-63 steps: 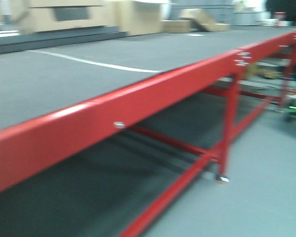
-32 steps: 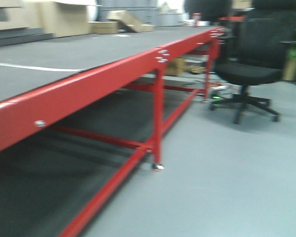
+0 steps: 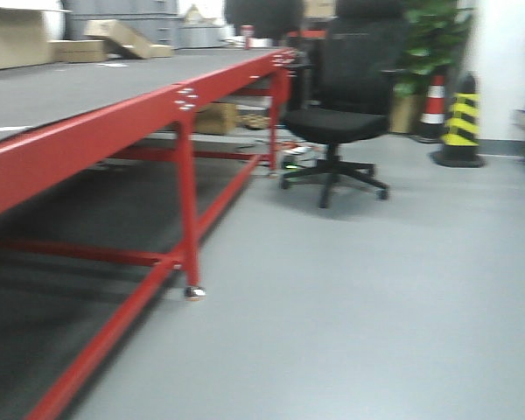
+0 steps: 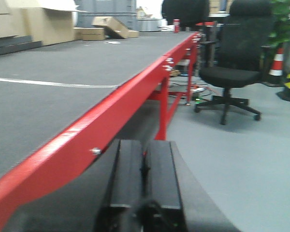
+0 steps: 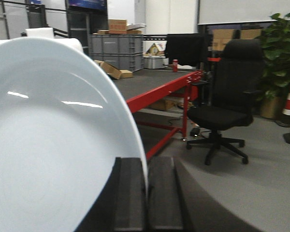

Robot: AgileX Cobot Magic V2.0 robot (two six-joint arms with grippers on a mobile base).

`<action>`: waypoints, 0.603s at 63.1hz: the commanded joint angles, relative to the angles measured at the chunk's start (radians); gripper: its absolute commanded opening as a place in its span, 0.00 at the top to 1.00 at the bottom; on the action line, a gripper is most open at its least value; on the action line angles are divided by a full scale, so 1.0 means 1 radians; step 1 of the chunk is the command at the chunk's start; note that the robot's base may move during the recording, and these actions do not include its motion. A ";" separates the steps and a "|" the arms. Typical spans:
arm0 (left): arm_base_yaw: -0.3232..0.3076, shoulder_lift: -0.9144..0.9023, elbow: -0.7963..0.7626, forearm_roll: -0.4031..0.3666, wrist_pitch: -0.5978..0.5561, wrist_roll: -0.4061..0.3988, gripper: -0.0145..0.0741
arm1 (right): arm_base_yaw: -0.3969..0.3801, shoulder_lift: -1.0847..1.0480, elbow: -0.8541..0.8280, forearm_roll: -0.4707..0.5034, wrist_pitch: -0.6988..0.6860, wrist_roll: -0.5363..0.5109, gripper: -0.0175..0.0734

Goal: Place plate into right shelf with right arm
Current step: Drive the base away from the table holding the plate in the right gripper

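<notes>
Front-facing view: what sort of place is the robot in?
Probably a lab or workshop floor, not a home: a long red-framed table, a black office chair, cardboard boxes at the far end and a traffic cone.

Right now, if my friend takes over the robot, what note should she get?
Right gripper shut on the plate, pinching its rim; it stands on edge.
Left gripper shut, empty, beside the red table.
Done: plate is picked up.
Left: the right shelf just shows at the right edge of the front-facing view, to the right of the table and a black chair. Go to the shelf and slide the plate in.
</notes>
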 commanded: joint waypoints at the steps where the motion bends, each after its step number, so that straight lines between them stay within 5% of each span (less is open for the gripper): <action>1: 0.000 -0.011 0.005 -0.002 -0.088 -0.002 0.89 | -0.002 0.016 -0.028 -0.018 -0.091 -0.001 0.75; 38: 0.000 -0.005 0.005 -0.002 -0.086 -0.002 0.89 | -0.002 0.026 -0.028 -0.018 -0.086 -0.001 0.75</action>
